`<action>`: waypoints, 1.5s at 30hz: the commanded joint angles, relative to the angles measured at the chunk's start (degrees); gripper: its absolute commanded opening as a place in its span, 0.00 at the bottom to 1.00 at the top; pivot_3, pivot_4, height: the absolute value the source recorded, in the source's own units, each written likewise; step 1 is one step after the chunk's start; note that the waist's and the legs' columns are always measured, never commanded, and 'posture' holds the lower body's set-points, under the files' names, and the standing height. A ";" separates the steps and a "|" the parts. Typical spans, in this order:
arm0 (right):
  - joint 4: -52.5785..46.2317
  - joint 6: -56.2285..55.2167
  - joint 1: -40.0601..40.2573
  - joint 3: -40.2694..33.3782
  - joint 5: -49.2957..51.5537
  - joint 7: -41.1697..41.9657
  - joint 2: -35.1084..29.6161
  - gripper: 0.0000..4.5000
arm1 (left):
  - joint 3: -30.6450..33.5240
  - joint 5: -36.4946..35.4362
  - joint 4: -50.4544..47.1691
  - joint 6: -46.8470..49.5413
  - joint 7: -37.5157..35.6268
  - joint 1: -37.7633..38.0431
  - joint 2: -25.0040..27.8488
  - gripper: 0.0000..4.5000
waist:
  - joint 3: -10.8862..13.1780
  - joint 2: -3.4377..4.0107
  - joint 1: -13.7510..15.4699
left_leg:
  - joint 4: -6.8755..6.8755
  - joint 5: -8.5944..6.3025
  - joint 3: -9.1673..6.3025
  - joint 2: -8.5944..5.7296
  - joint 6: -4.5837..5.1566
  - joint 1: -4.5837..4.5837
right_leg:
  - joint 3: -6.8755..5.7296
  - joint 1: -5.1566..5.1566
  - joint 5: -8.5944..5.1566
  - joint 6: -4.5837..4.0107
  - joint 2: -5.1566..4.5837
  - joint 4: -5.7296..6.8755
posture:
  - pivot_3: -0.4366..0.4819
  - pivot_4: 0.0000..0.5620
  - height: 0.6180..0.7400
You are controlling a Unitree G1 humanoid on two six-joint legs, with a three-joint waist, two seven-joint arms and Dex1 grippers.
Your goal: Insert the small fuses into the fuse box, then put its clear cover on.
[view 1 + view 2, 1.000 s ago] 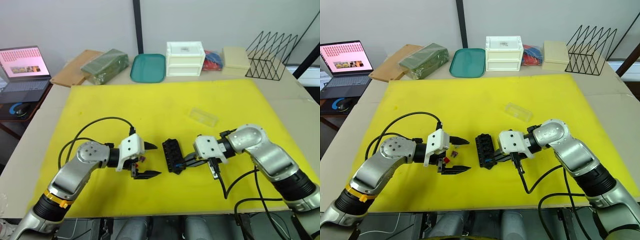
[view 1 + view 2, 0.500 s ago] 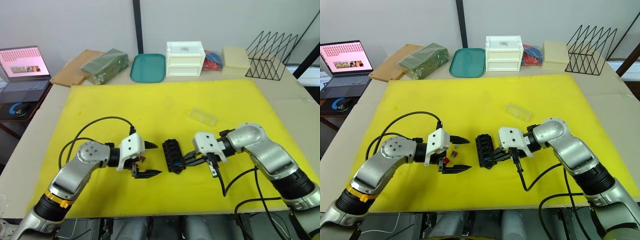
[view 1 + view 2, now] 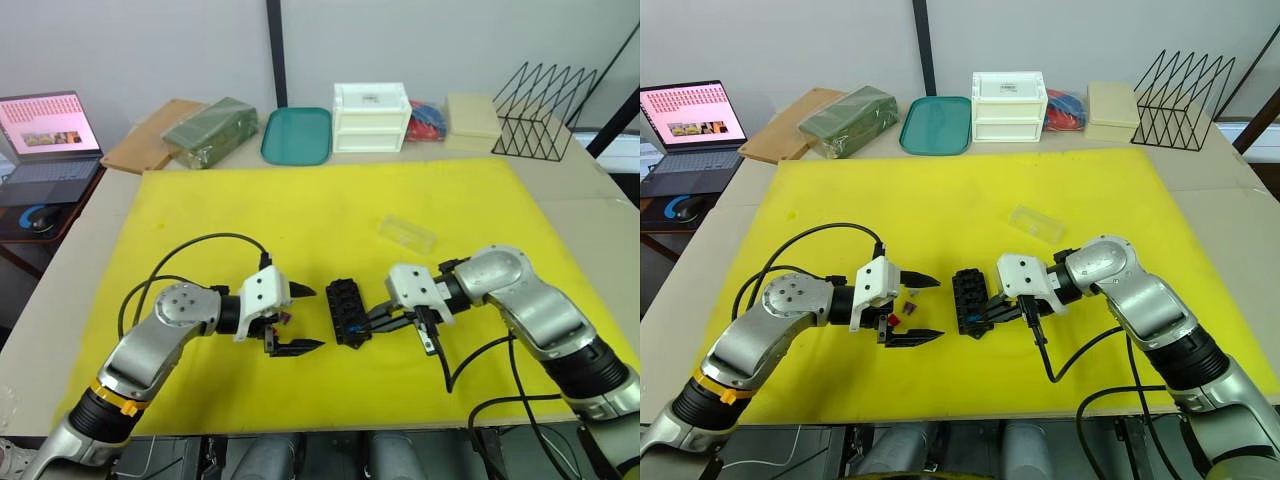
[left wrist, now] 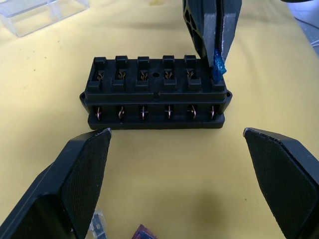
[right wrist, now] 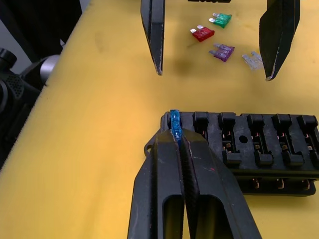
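Observation:
The black fuse box (image 3: 346,309) lies on the yellow mat between my two grippers. My right gripper (image 3: 372,320) is shut on a blue-teal fuse (image 5: 175,123), held at the end slot of the box (image 5: 239,147) nearest me. How deep the fuse (image 4: 218,64) sits I cannot tell. My left gripper (image 3: 314,318) stands open just left of the box, with nothing between its fingers. Loose fuses lie by it: green (image 5: 222,20), red (image 5: 203,33), purple (image 5: 223,51) and a pale one (image 5: 253,59). The clear cover (image 3: 407,233) rests on the mat behind the box, to the right.
Along the table's back edge stand a white drawer box (image 3: 370,117), a teal tray (image 3: 296,135), a green block (image 3: 210,130) and a black wire rack (image 3: 545,125). A laptop (image 3: 45,140) sits at the far left. The yellow mat (image 3: 330,200) covers the work area.
My right gripper with the fuse has shifted very slightly at the box's near end. The left arm and the loose fuses have stayed put.

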 commanded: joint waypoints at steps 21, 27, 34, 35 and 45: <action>-1.61 -1.87 -0.39 -0.54 -2.00 -0.86 0.56 0.22 | 0.35 0.42 -1.76 -0.76 0.14 -1.16 -0.39 1.00 | 0.00 0.00 0.00 | 0.00 0.00 0.00 0.00 0.00 0.00 | 0.00 0.00 0.00 0.00 0.00 0.00 | 0.48 0.27 1.00; -3.13 -0.33 -1.30 -1.72 -0.79 -1.54 0.39 0.29 | 0.29 0.50 -1.92 -0.76 0.29 -0.96 -0.39 1.00 | 0.00 0.00 0.01 | 0.00 0.00 0.00 0.00 0.00 0.00 | 0.00 0.00 0.00 0.00 0.00 0.00 | 0.48 0.27 1.00; -6.36 3.98 -1.70 -4.01 2.36 -1.76 -0.53 0.29 | 0.30 0.59 -2.20 -0.82 0.52 -0.58 -0.39 1.00 | 0.00 0.00 0.01 | 0.00 0.00 0.00 0.00 0.00 -0.01 | 0.00 0.00 0.00 0.00 0.00 0.00 | 0.48 0.27 1.00; -7.01 4.81 -1.64 -4.43 2.98 -1.59 -0.86 0.29 | 0.31 0.61 -2.21 -0.85 0.54 -0.54 -0.39 1.00 | 0.00 0.00 0.02 | 0.00 0.00 0.00 0.00 0.00 -0.01 | 0.00 0.00 0.00 0.00 0.00 0.00 | 0.48 0.27 1.00; -7.20 7.66 -0.33 -5.54 5.24 -2.94 -0.19 0.01 | 0.26 0.94 -1.50 -1.21 0.37 -0.97 -0.83 1.00 | 0.00 0.00 0.02 | 0.00 0.00 0.00 0.00 0.00 -0.01 | 0.00 0.00 0.00 0.00 0.00 0.00 | 0.48 0.27 1.00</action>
